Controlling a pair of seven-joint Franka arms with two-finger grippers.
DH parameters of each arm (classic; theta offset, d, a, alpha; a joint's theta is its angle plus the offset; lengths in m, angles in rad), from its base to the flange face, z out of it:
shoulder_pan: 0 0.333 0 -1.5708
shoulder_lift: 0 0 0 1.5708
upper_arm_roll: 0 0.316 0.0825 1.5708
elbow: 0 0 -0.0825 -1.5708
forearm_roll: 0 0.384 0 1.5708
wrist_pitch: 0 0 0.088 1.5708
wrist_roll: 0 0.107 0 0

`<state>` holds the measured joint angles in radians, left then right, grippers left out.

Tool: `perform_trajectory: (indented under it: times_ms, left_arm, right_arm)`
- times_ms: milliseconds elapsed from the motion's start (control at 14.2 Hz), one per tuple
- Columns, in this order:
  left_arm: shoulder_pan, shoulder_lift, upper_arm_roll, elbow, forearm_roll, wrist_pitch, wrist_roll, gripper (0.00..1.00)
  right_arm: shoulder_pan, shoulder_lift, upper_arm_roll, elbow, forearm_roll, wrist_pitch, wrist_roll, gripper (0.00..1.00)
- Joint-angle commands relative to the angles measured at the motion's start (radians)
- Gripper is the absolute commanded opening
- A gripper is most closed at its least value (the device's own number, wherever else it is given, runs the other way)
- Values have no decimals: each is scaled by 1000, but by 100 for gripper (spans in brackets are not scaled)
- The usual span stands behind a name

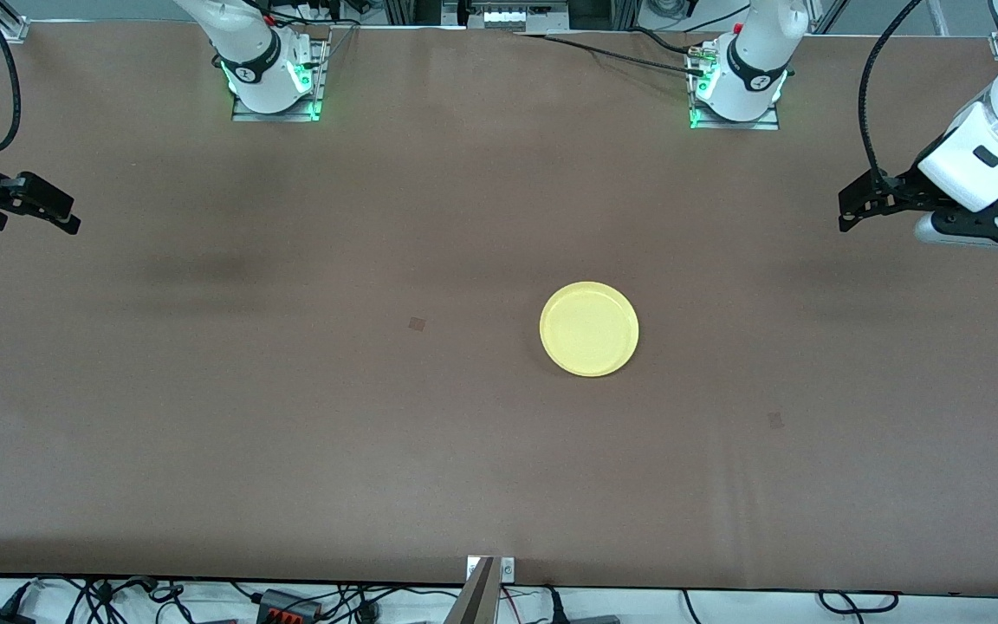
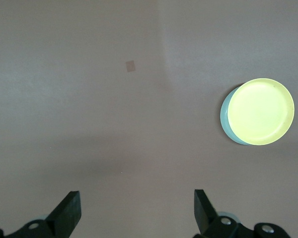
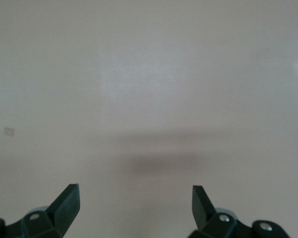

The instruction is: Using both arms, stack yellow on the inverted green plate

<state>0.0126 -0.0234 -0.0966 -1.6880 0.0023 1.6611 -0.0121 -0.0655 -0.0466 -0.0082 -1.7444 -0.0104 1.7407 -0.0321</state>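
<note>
The yellow plate (image 1: 589, 329) lies rim up near the middle of the brown table. In the left wrist view the yellow plate (image 2: 260, 111) sits on top of the pale green plate (image 2: 224, 117), of which only a thin crescent of edge shows. In the front view the green plate is hidden under the yellow one. My left gripper (image 1: 848, 213) is open and empty, up over the left arm's end of the table; it also shows in its wrist view (image 2: 137, 208). My right gripper (image 1: 68, 217) is open and empty over the right arm's end (image 3: 135, 203).
Two small dark square marks lie flat on the table (image 1: 417, 324) (image 1: 775, 420). A metal bracket (image 1: 489, 572) stands at the table edge nearest the camera, with cables below it. The arms' bases (image 1: 274, 82) (image 1: 737, 91) stand along the top edge.
</note>
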Motion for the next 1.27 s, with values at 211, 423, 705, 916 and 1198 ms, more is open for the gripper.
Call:
perform_trajectory:
  times_ms: [211,423,705,916,1198]
  left_arm:
    - [4,8,-3,27,7,-24,18,100]
    - [6,8,-3,27,7,-24,18,100]
    - [4,8,-3,27,7,-24,18,100]
    - [4,8,-3,27,7,-24,17,100]
    - [4,8,-3,27,7,-24,17,100]
  right_arm:
    - [-7,-26,20,-17,-6,-41,12,100]
    - [-7,-27,19,-17,-16,-69,-5,100]
    - [-7,-27,19,-17,-11,-69,8,100]
    - [-8,-27,19,-18,-11,-69,5,100]
    - [-8,-27,17,-20,-14,-63,-5,100]
